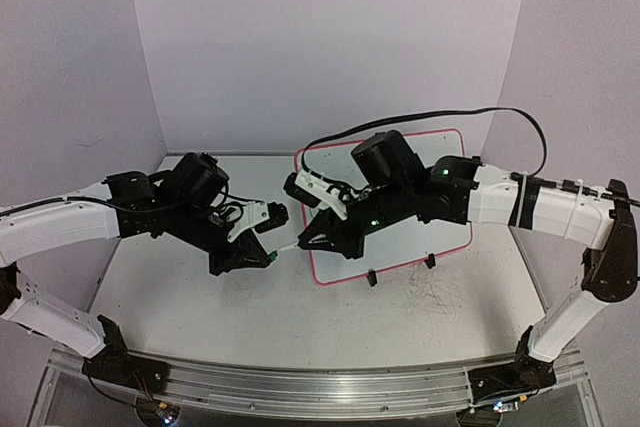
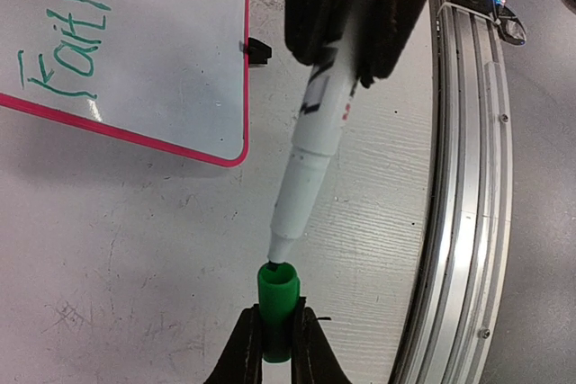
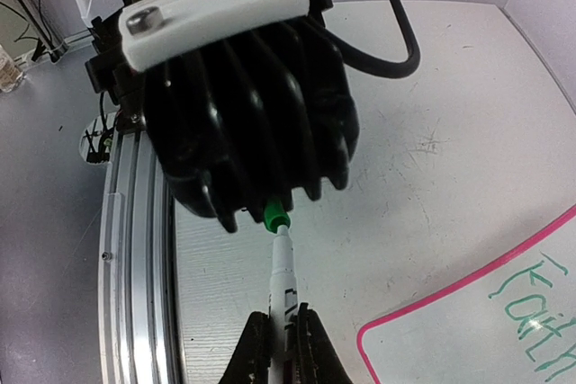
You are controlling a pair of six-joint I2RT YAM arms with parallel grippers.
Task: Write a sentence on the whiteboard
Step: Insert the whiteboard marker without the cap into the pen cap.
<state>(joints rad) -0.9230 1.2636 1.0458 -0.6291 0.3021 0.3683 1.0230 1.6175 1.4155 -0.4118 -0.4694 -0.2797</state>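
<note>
Both grippers are closed: the left gripper (image 2: pixel 277 334) pinches the green cap (image 2: pixel 277 294), the right gripper (image 3: pixel 281 334) the marker (image 3: pixel 284 276), whose tip sits at the cap's mouth. The whiteboard (image 2: pixel 171 51) lies on the table (image 2: pixel 135 249) under the right arm, apart from the marker. It looks light, stiff and slick, likely to slide if pushed; its pink frame edge seems the place to hold it. Of the sentence (image 2: pixel 67 65) only "Faith" reads clearly; the rest is cut off, or hidden by the arm from above.

left arm (image 1: pixel 60 224) and right arm (image 1: pixel 545 205) reach inward, jaws clamped
</note>
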